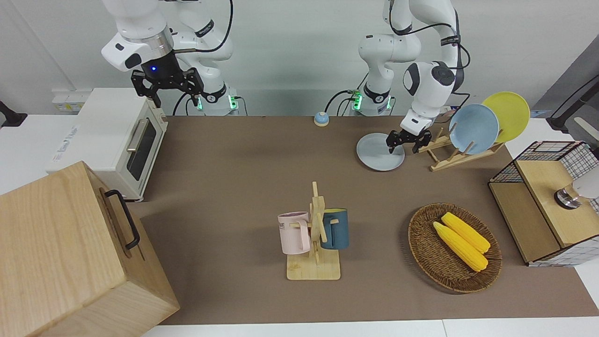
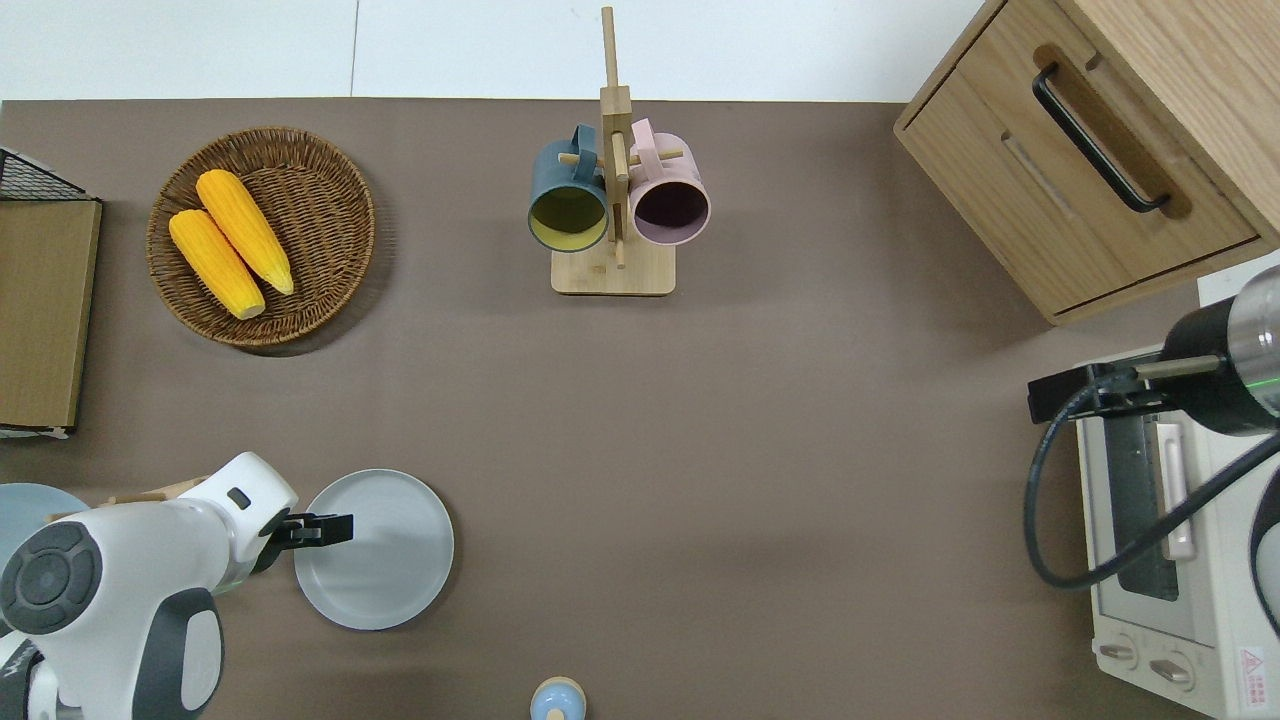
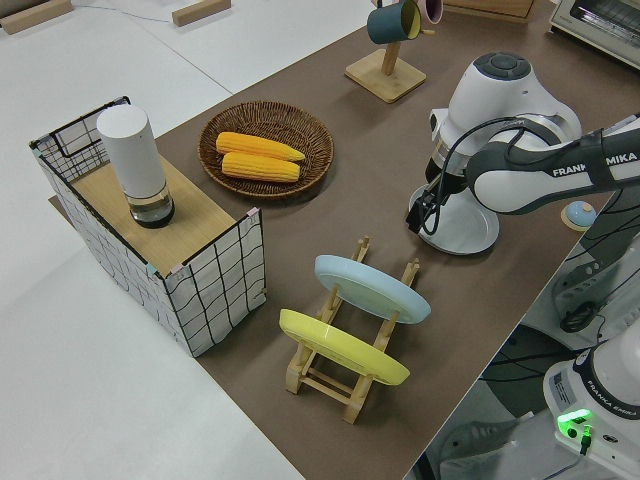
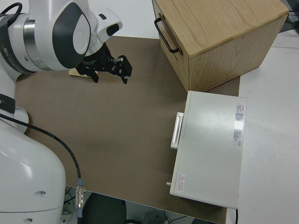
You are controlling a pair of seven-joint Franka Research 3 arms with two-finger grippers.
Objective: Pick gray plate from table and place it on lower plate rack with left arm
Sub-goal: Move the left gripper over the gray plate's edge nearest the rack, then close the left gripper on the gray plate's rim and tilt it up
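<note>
The gray plate [image 1: 376,154] [image 2: 385,555] [image 3: 470,235] lies flat on the brown mat, beside the lower plate rack [image 1: 451,158] [image 3: 345,385]. My left gripper [image 1: 406,144] [image 2: 322,530] [image 3: 424,212] is low at the plate's rim on the rack's side. It is open, with one finger over the plate and the other outside the rim. The rack holds a light blue plate [image 1: 473,128] [image 3: 372,288] and a yellow plate [image 1: 509,114] [image 3: 340,347]; its pegs nearest the gray plate are bare. My right gripper [image 1: 167,91] [image 4: 110,70] is parked and open.
A mug stand [image 1: 314,262] with a pink mug and a blue mug stands mid-table. A wicker basket [image 1: 423,243] holds two corn cobs. A wire crate [image 1: 552,159], a toaster oven [image 1: 117,140], a wooden drawer box [image 1: 61,252] and a small blue bell [image 1: 321,118] are around.
</note>
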